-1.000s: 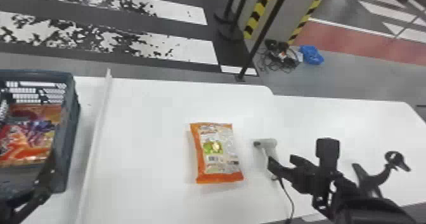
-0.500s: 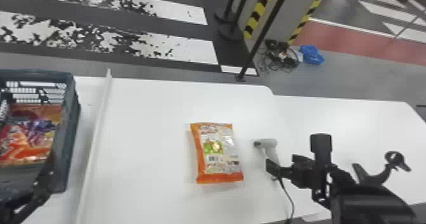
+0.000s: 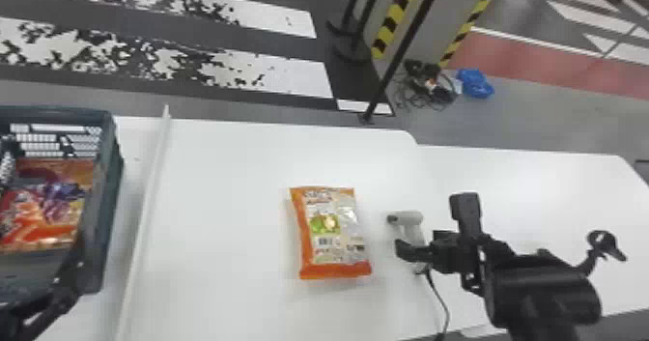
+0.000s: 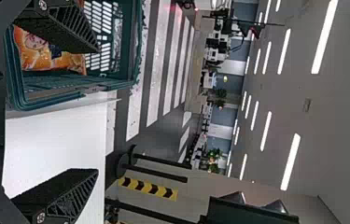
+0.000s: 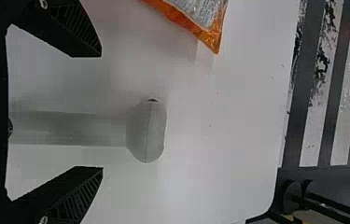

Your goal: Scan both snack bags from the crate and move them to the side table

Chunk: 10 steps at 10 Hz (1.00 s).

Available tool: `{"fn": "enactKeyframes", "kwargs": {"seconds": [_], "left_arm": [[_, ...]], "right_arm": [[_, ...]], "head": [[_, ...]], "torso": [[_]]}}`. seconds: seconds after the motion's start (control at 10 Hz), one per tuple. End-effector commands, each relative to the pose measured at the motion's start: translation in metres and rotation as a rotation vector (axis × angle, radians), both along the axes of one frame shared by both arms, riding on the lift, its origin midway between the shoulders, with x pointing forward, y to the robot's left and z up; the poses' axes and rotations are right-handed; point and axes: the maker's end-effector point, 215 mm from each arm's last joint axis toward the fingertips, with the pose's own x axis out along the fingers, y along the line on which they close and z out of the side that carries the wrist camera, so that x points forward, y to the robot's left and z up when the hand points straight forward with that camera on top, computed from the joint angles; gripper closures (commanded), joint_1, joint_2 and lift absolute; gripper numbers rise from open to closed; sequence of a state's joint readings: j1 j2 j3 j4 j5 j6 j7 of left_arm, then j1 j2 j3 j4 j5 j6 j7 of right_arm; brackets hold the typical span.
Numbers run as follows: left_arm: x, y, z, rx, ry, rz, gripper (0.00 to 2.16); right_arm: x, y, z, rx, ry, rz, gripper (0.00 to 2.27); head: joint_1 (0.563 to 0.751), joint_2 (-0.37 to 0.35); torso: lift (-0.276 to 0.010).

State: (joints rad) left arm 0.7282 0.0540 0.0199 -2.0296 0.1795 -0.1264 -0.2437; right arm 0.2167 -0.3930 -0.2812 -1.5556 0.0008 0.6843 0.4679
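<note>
An orange snack bag lies flat on the white table, and its corner shows in the right wrist view. Another snack bag rests in the dark green crate. Beside the bag on the table is a light grey handheld scanner with a cable. My right gripper is at its handle; in the right wrist view the gripper is open, the scanner extending between its fingers. My left gripper is at the crate's near right side; in the left wrist view the gripper stands open.
A thin white divider strip runs along the table between crate and bag. The side table adjoins at the right. Beyond the tables stand black poles, with cables and a blue bundle on the floor.
The right gripper and forearm have shifted leftward, closer over the scanner's handle. The left arm has barely moved, and the bags and scanner lie where they were.
</note>
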Motion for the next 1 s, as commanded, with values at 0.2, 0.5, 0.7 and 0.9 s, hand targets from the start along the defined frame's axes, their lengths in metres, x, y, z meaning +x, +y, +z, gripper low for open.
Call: {"fn": "enactKeyframes", "kwargs": {"seconds": [0.2,0.5,0.7,0.9], "left_arm": [[0.0,0.0,0.0,0.001,0.0,-0.001,0.08],[0.0,0.0,0.001,0.002,-0.004,-0.001,0.08],[0.0,0.001,0.0,0.001,-0.004,0.001,0.08],[0.0,0.003,0.001,0.003,-0.007,0.003,0.08]], "right_arm": [[0.011,-0.008,-0.013,-0.045,0.058,0.027,0.79],[0.003,-0.018,-0.023,-0.073,0.112,0.01,2.16],[0.009,-0.015,-0.019,-0.077,0.086,0.029,2.24],[0.008,-0.014,-0.01,-0.075,0.071,0.01,2.24]], "head": [[0.695,-0.35],[0.695,-0.35],[0.695,-0.35],[0.695,-0.35]], "torso": [[-0.029],[-0.029],[-0.029],[-0.029]]}}
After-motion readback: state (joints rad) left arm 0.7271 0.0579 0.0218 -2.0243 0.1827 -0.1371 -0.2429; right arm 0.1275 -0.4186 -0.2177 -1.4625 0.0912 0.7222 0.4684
